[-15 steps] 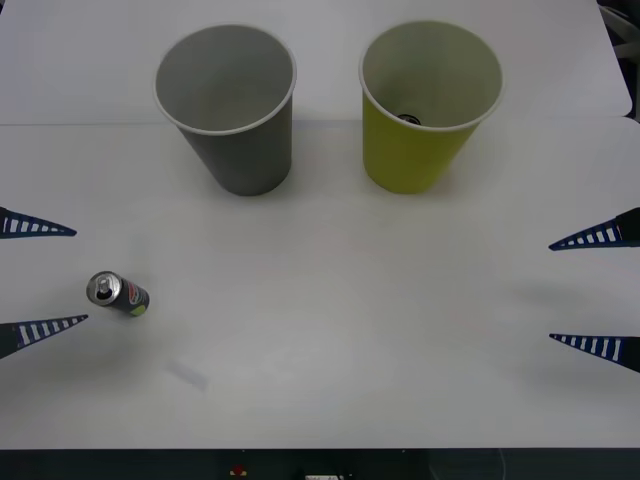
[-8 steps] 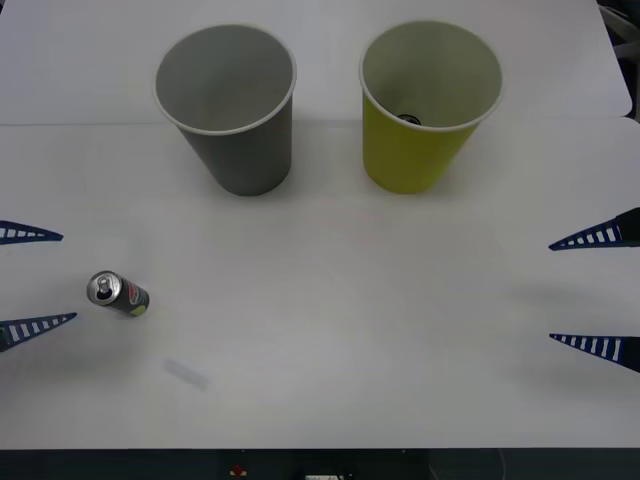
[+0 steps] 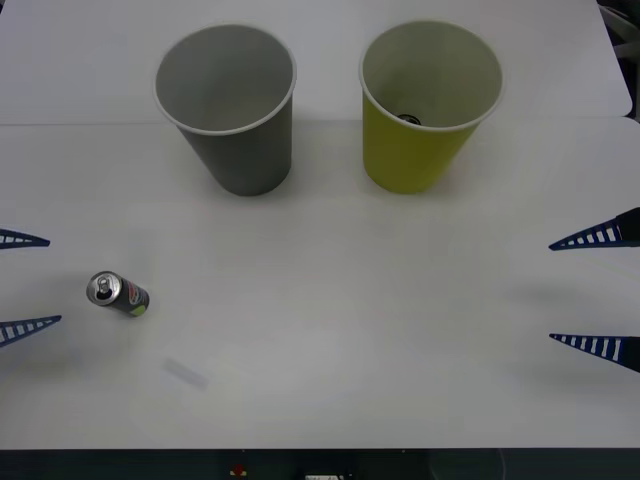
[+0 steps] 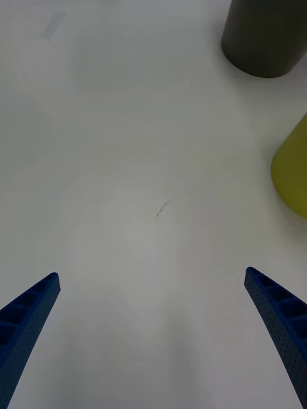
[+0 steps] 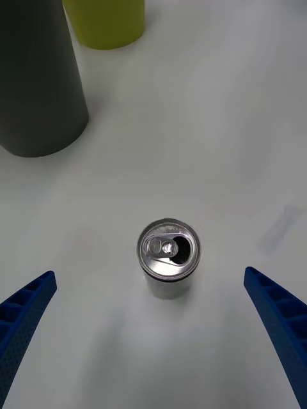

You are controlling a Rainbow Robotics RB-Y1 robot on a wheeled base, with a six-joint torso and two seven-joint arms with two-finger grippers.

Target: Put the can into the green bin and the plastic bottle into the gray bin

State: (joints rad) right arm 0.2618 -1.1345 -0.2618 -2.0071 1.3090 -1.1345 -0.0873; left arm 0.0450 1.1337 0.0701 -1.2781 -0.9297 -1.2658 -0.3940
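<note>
Left gripper [image 3: 22, 283]: two slim blue fingers [image 3: 25, 240], each a long wedge that tapered to a sharp tip. Pale slots ran crosswise along each one, ladder-like, so the fingers read as ribbed. In the left wrist view [image 5: 153, 332] the finger faces carried a fine dotted texture and stepped ridges.

Right gripper [image 3: 597, 290]: same build, blue tapered ribbed fingers [image 3: 592, 237], the base darkening toward black at the frame edge. In the right wrist view [image 4: 153, 332] the same dotted surface and ridged inner edge showed.
</note>
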